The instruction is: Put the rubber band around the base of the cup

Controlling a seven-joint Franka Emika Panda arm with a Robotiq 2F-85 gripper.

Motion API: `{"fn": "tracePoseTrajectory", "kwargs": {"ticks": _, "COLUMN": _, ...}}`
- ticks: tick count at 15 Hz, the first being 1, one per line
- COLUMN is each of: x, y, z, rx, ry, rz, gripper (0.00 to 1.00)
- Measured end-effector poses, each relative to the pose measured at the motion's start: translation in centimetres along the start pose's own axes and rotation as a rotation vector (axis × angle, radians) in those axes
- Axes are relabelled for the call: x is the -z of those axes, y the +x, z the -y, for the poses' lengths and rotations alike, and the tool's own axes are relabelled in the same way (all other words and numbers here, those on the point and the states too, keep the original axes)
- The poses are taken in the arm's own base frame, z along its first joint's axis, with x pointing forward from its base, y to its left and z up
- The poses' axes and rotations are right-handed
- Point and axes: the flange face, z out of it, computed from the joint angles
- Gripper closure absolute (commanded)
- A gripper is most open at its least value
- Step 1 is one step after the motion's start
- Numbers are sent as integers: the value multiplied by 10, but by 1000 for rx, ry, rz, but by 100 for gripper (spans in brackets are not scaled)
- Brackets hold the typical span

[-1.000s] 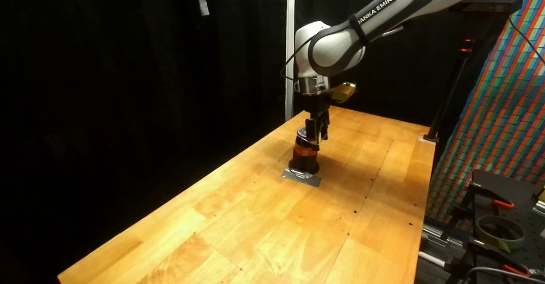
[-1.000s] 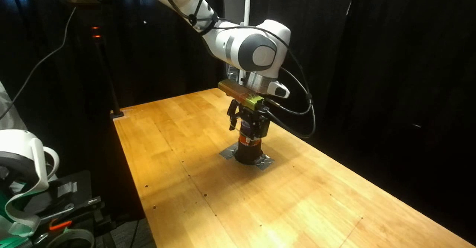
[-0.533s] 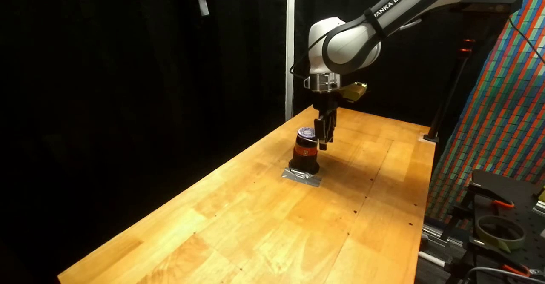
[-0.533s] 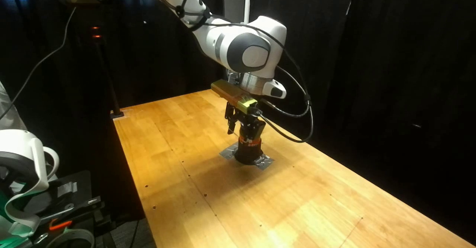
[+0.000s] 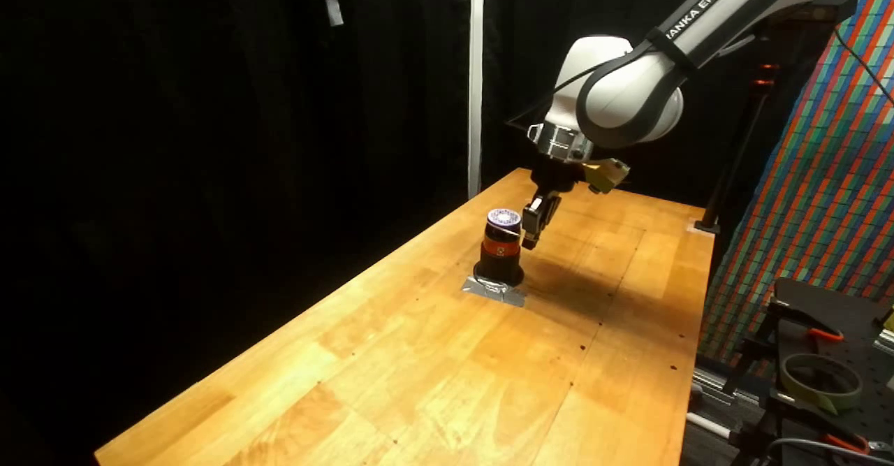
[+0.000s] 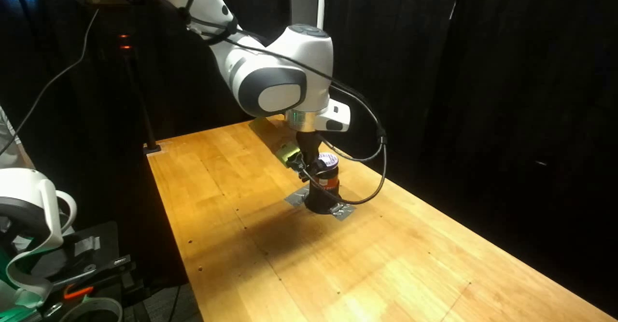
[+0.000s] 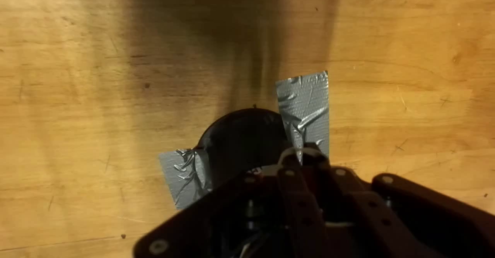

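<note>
The black cup (image 5: 501, 265), with its reddish-orange band and pale top, stands upright on the wooden table, its foot taped down; the wrist view shows its dark base (image 7: 239, 142). The rubber band (image 5: 504, 230) is a thin pale line across the cup's upper part, running toward my gripper (image 5: 531, 242). In the wrist view a pale loop of it passes over the fingertips of my gripper (image 7: 302, 153). The jaws are drawn close together, with only a narrow gap showing. They lean beside the cup; contact cannot be judged. The band's far side is hidden.
Grey tape strips (image 7: 305, 107) hold the cup's foot to the table (image 5: 433, 368). A cable from the wrist (image 6: 355, 201) hangs in front of the cup. A pole stand (image 5: 707, 226) rises at the table's edge. A tape roll (image 5: 821, 382) lies on a side bench.
My gripper has gone from wide to nearly together, moved off the cup's top to its side, and tilted. The wrist camera now sits lower. The cup has stayed in place.
</note>
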Motion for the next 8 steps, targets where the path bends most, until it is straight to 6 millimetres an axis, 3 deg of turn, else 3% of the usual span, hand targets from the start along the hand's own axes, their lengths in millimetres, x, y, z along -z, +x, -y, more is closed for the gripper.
{"fn": "tracePoseTrajectory", "kwargs": {"ticks": 2, "x": 0, "y": -14, "z": 3, "rx": -16, "ry": 8, "rz": -90, "gripper": 92}}
{"fn": "tracePoseTrajectory", "kwargs": {"ticks": 8, "x": 3, "y": -52, "z": 11, "rx": -82, "ry": 24, "rz": -317, "gripper": 94}}
